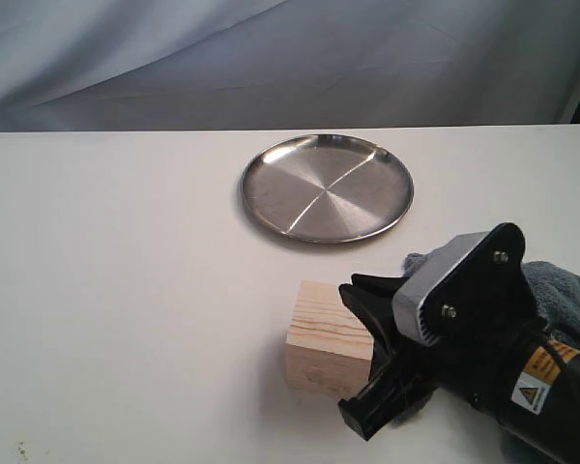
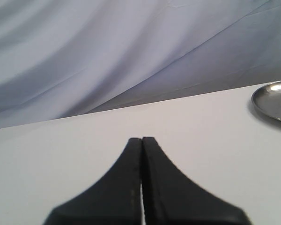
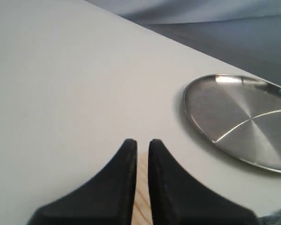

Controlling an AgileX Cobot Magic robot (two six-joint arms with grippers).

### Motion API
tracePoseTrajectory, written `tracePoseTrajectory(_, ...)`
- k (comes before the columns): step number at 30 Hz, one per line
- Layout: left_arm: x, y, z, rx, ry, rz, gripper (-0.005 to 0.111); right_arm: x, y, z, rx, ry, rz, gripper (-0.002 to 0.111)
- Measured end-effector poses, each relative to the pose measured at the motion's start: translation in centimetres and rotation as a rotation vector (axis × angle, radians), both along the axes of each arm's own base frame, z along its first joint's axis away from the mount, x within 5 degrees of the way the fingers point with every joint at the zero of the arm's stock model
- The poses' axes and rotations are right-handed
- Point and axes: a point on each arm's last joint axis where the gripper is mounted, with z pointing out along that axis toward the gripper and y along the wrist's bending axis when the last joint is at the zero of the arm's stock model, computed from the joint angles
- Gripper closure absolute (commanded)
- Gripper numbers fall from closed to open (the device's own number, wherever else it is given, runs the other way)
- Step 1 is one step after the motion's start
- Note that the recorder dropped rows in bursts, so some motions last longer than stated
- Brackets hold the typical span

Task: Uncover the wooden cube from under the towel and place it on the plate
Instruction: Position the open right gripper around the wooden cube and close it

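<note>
Wooden cube (image 1: 327, 336) lies uncovered at lower centre of the exterior view; right gripper (image 3: 142, 143), barely parted and empty, hangs at its right edge.

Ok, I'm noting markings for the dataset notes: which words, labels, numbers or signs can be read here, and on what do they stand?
Sticker on the right arm: a warning triangle under an orange-yellow band. Its print is too small and blurred to read.
Plate, wooden cube, towel: no text or marks visible.
Nothing else in any view carries legible writing.
</note>
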Motion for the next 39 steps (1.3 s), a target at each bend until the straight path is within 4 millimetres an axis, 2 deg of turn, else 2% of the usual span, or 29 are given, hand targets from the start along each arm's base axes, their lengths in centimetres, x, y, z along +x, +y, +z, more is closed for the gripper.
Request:
tracePoseTrajectory(4, 0.0, 0.0, 0.0, 0.0, 0.0, 0.0, 0.107, 0.1, 0.2, -0.8, -0.031, 0.021, 0.006, 0.096)
tracePoseTrajectory(7, 0.0, 0.0, 0.0, 0.0, 0.0, 0.0, 0.107, 0.2, 0.4, -1.3, -0.025, 0.05, 0.009, 0.085)
tracePoseTrajectory(12, 0.0, 0.0, 0.0, 0.0, 0.0, 0.0, 0.107, 0.3, 0.8, -1.7, -0.012, 0.048, 0.023, 0.04)
tracePoseTrajectory(15, 0.0, 0.0, 0.0, 0.0, 0.0, 0.0, 0.107, 0.4, 1.0, -2.1, -0.027, 0.037, 0.03, 0.027)
tracePoseTrajectory(21, 0.0, 0.0, 0.0, 0.0, 0.0, 0.0, 0.107, 0.9, 0.6, -2.6, -0.122, -0.019, 0.003, 0.027)
tracePoseTrajectory(35, 0.0, 0.0, 0.0, 0.0, 0.0, 0.0, 0.107, 1.5, 0.3, -1.7, -0.131, -0.144, -0.046, 0.026)
tracePoseTrajectory(39, 0.0, 0.0, 0.0, 0.0, 0.0, 0.0, 0.107, 1.7, 0.0, -1.7, -0.203, -0.192, -0.055, 0.018)
